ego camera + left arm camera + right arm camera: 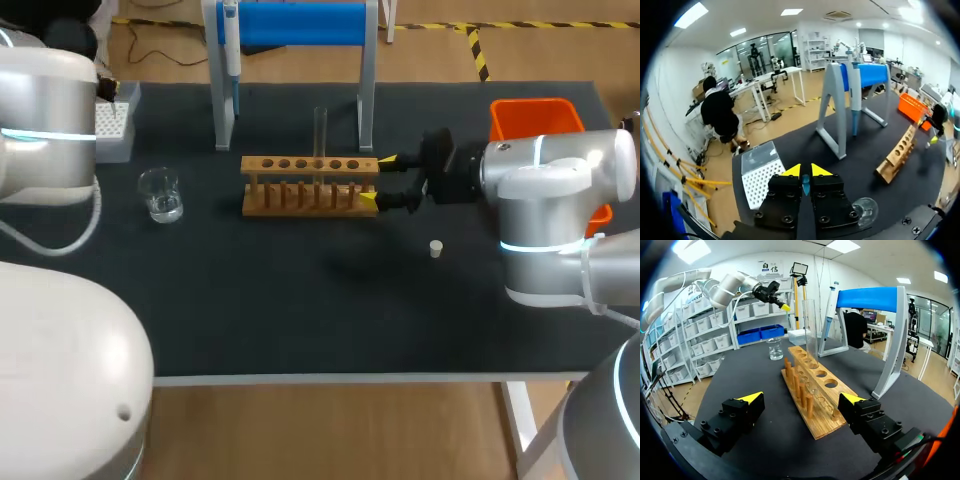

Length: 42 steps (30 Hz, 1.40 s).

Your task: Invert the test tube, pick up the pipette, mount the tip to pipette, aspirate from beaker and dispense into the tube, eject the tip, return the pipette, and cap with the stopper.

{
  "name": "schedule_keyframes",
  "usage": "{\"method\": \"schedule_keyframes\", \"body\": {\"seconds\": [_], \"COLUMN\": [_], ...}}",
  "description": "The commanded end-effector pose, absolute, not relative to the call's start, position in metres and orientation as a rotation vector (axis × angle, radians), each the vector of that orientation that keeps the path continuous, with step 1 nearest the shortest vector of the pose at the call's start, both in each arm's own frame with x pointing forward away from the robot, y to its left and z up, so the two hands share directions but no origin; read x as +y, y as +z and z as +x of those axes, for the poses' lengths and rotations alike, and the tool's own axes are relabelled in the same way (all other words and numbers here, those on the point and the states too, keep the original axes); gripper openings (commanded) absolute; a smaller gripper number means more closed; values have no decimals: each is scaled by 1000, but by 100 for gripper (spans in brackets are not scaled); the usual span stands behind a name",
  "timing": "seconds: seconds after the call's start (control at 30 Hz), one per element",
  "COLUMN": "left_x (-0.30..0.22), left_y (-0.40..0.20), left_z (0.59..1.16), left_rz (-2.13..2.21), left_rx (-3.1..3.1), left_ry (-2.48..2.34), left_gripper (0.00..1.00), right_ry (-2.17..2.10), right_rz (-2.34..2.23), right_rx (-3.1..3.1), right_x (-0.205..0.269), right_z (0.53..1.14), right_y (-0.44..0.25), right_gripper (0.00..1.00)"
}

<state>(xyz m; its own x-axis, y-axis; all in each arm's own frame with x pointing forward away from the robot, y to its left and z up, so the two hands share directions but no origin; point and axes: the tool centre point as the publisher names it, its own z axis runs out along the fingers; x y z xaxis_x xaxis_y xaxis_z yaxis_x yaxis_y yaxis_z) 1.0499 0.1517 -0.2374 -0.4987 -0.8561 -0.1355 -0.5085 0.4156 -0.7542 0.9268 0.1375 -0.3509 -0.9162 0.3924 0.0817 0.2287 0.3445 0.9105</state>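
Centre rack on the black table point(300, 320) is holding the tube point(320, 135) upright; pipette point(231, 40) and stopper point(436, 248) are waiting untouched. Right gripper point(378, 180) is hovering spread, left gripper point(806, 172) pressed together.

The black table point(300, 320) fills the frame. A wooden rack point(310, 185) stands in the middle. A glass beaker point(160, 194) sits at the left, with a white tip box point(112, 125) at the upper left. A blue-topped stand point(300, 25) is at the top and an orange bin point(535, 118) at the upper right. A small white stopper point(436, 248) lies right of centre.
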Motion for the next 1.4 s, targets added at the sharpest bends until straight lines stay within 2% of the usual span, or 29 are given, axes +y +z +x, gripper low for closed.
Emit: {"method": "schedule_keyframes", "body": {"seconds": [0.03,0.33,0.67,1.4], "left_x": [127,26,-81,-121], "left_y": [-212,-183,-184,-183], "left_z": [1033,961,911,901], "left_rz": [-1016,-808,-549,-348], "left_rx": [2380,2519,2675,2765], "left_ry": [-924,-900,-1010,-1102], "left_gripper": [0,0,0,0], "right_ry": [1621,1621,1621,1621], "right_rz": [570,570,570,570], "right_rx": [2447,2447,2447,2447], "right_x": [137,137,137,137], "right_z": [927,927,927,927], "right_y": [-351,-351,-351,-351], "right_gripper": [100,100,100,100]}}
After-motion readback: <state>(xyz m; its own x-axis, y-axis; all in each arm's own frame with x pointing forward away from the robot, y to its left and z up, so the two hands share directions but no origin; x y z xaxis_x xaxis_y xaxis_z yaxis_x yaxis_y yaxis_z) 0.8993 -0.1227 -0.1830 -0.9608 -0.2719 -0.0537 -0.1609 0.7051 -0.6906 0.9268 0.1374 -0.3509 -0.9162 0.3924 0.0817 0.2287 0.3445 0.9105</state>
